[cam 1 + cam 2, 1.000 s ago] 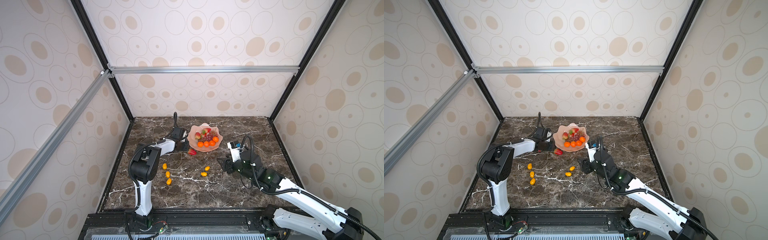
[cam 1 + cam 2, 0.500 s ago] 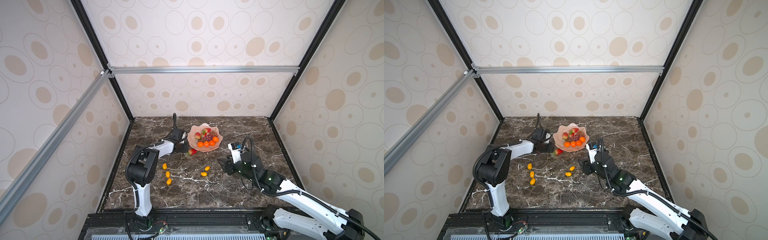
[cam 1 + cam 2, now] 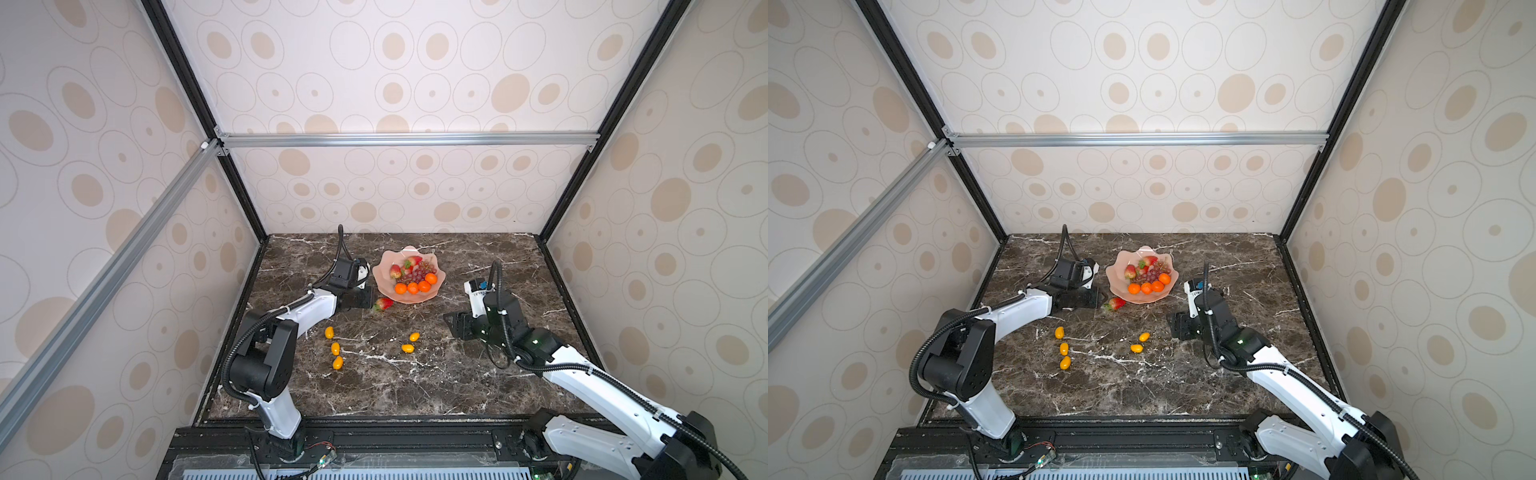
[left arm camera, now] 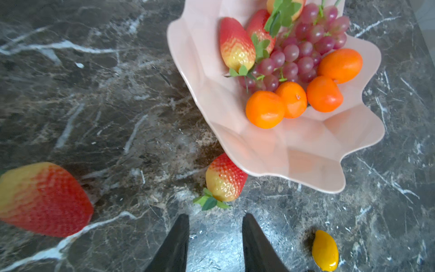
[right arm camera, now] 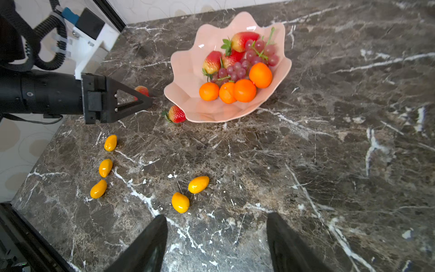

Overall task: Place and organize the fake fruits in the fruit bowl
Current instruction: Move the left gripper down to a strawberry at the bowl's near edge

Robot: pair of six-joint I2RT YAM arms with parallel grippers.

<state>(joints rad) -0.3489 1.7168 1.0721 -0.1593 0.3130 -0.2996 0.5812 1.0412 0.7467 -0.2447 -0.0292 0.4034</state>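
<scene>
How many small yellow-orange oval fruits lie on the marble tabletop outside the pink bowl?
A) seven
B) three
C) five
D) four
C: five oval fruits lie on the marble tabletop, a row of three and a pair off to one side, all outside the fruit bowl.

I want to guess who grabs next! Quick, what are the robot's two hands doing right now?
Left gripper: open, holding nothing.
Right gripper: open, holding nothing.

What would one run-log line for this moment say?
left claw: open, empty | right claw: open, empty | red plastic strawberry: on dark marble table at rim of pale pink scalloped bowl
</scene>
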